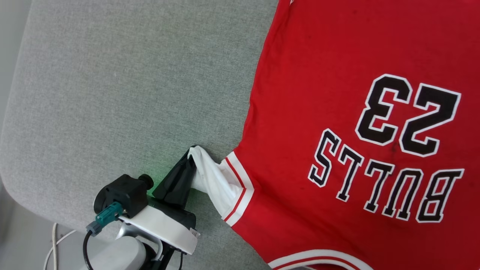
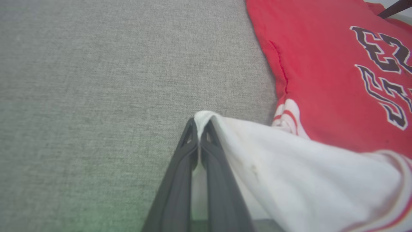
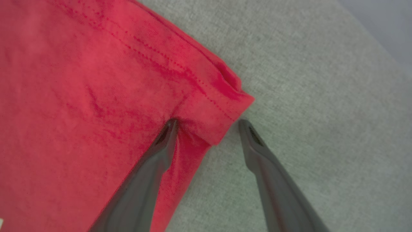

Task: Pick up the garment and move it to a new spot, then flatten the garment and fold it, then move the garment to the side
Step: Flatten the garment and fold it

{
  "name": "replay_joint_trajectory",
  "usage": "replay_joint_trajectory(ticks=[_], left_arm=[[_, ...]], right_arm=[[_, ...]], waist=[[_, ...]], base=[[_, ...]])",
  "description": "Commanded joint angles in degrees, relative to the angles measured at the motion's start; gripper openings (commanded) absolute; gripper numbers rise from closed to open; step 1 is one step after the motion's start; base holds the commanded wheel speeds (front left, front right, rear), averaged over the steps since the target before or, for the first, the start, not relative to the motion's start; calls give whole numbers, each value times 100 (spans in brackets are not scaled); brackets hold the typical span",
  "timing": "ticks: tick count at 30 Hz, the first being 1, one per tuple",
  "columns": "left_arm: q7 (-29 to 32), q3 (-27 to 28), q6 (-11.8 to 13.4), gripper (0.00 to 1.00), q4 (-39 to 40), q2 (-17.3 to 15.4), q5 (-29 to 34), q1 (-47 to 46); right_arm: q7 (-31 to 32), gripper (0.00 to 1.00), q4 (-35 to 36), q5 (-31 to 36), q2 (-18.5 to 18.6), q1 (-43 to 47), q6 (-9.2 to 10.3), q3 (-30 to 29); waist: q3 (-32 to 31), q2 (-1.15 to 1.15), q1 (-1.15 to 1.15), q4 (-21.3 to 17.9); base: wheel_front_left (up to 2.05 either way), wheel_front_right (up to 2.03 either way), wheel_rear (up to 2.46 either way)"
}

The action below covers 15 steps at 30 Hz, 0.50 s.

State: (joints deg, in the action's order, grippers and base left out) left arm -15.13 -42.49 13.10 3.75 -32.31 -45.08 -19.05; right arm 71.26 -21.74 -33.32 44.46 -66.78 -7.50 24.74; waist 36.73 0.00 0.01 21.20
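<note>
Grey upholstered surface (image 1: 112,75) carries the garment (image 1: 330,67), laid flat. Left gripper (image 1: 190,155) clamps its white sleeve (image 1: 213,180); right gripper (image 3: 208,123) gapes astride the hem corner (image 3: 225,108). Recommend pulling outward, low, evenly.

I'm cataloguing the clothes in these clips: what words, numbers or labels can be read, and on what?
"23": black, white-edged number on the red garment, upside down in the head view.
"BULLS": black, white-edged letters beside it, also upside down.
Left wrist view: the same print, cut off and too blurred to read.
</note>
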Motion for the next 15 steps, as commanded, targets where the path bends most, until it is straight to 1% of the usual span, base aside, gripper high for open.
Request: replay_joint_trajectory(ticks=[1,4,5,6,9,15], left_arm=[[0,-20,-29,0,-60,60,52,-84],[11,5,-57,0,-107,127,96,-112],[12,14,-75,0,-129,144,108,-118],[12,11,-91,0,-151,161,103,-122],[11,31,-127,0,-222,160,112,-93],[6,151,-93,0,-330,80,69,167]], right_arm=[[176,100,-95,-9,18,477,2,292],[227,100,-74,-242,-21,856,-8,456],[185,21,-61,-288,-29,911,-9,444],[154,0,-51,-300,-19,933,-9,442],[-59,0,-31,-281,49,785,-5,351],[-636,0,-16,-366,-31,532,-3,299]], waist=[[155,0,-1,127],[176,0,-1,120],[168,0,-1,112],[146,0,-1,110],[19,0,-1,64],[-521,0,-1,-179]], base=[[0,0,0],[0,0,0],[0,0,0],[0,0,0],[0,0,0],[0,0,0]])
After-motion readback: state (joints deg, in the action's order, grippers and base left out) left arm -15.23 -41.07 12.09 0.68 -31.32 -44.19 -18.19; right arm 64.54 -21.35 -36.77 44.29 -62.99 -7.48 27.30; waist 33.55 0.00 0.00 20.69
